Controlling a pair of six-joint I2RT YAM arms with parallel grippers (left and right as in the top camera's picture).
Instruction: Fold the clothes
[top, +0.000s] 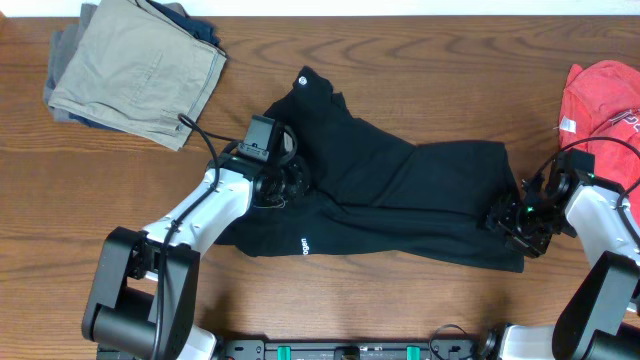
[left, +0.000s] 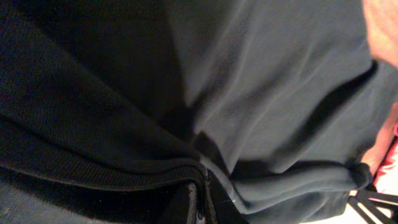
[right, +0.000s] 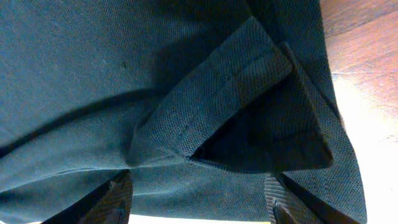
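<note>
The clothes (top: 400, 190), a black garment with small white lettering near its front hem, lie crumpled across the middle of the table. My left gripper (top: 283, 185) rests on the garment's left part. In the left wrist view it (left: 204, 199) is shut on a ribbed fold of the black fabric (left: 124, 168). My right gripper (top: 508, 215) sits at the garment's right edge. In the right wrist view it (right: 199, 205) is open, its fingers (right: 115, 199) standing wide apart on either side of a flat stretch of the cloth (right: 205, 112), below a folded hem.
Folded khaki trousers (top: 135, 70) lie on darker folded clothes at the back left. A red T-shirt (top: 605, 110) lies at the right edge, close behind my right arm. Bare wooden table (top: 100, 180) surrounds the garment.
</note>
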